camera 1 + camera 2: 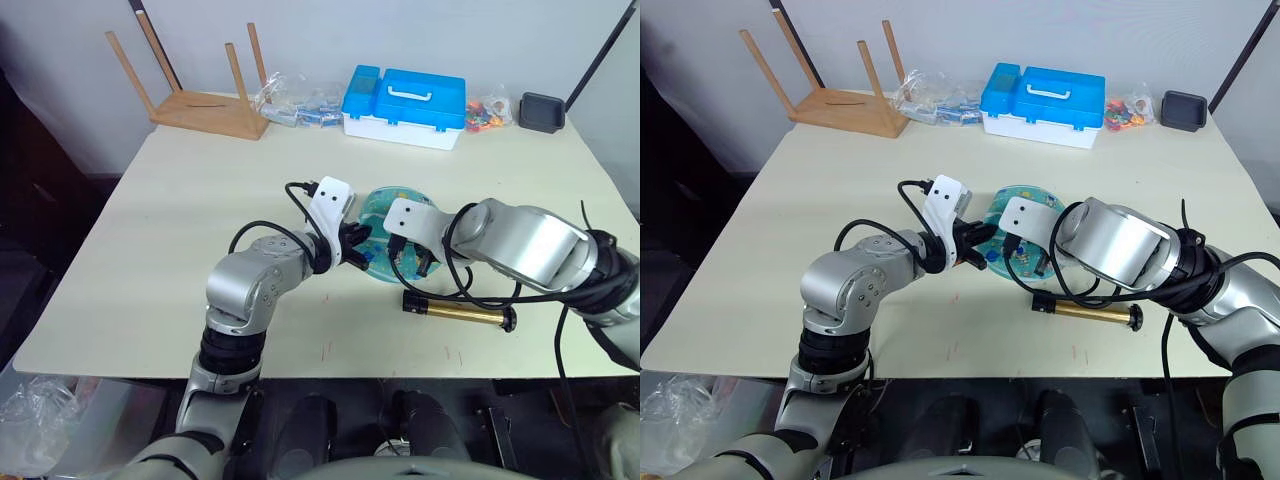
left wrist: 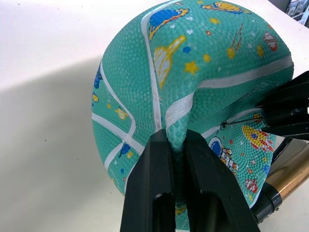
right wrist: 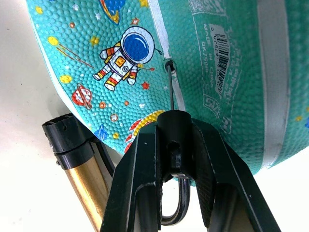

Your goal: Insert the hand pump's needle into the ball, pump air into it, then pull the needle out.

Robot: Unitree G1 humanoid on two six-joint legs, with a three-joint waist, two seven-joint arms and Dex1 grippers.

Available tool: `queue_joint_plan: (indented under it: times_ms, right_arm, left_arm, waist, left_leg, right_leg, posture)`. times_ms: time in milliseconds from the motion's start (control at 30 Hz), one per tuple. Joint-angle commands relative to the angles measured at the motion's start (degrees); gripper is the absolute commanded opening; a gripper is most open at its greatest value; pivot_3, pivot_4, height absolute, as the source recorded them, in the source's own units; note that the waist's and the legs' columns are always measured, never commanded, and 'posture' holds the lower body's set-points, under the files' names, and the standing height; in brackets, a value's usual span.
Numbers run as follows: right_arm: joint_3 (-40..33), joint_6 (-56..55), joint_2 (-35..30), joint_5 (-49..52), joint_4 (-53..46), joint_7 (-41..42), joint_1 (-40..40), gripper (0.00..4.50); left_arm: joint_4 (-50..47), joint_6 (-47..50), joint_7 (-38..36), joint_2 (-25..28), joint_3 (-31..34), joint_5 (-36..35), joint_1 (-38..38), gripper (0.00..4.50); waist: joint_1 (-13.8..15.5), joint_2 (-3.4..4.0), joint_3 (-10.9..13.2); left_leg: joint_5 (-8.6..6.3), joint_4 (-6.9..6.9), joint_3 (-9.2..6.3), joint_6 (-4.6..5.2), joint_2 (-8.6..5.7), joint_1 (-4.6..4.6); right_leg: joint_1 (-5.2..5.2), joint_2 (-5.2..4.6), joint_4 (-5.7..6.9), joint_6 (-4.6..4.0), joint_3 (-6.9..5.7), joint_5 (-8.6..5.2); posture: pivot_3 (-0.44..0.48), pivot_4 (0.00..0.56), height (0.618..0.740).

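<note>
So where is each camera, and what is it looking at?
Left eye view: on the head, looking down at the table; both arms show.
Right eye view: beside it, same scene.
Left wrist view: on the left wrist; left hand pinching a fold of the ball.
Right wrist view: on the right wrist; right hand holding the needle in the ball's valve hole.
Both wrist views share the ball and hand pump.

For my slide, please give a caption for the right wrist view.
Right gripper holds the needle with its tip at the valve hole of the ball.
</note>
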Motion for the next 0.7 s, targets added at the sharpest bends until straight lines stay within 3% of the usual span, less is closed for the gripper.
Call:
queue_joint_plan:
  times_ms: [33, 700]
  right_arm:
    - [0.1, 0.4, -0.7, -1.02, 0.59, -0.89, 0.21, 0.34]
    - [3.56, 0.4, 0.14, -2.55, 2.0, 0.09, -0.29, 0.34]
  left_arm:
    - [0.01, 0.42, -0.06, 0.5, -1.06, -0.17, 0.82, 0.0]
    - [-0.5, -0.1, 0.31, 0.24, -1.73, -0.17, 1.34, 0.0]
  waist:
    - [0.0, 0.0, 0.0]
    - [-0.02, 0.0, 0.0]
  left_leg:
    - [0.0, 0.0, 0.0, 0.0, 0.0, 0.0]
    - [0.0, 0.01, -0.02, 0.0, 0.01, 0.06]
  right_leg:
    - [0.0, 0.0, 0.0, 0.0, 0.0, 0.0]
    - [0.09, 0.0, -0.02, 0.0, -0.02, 0.0]
  posture:
    - [0.0, 0.15, 0.74]
    - [0.0, 0.15, 0.74]
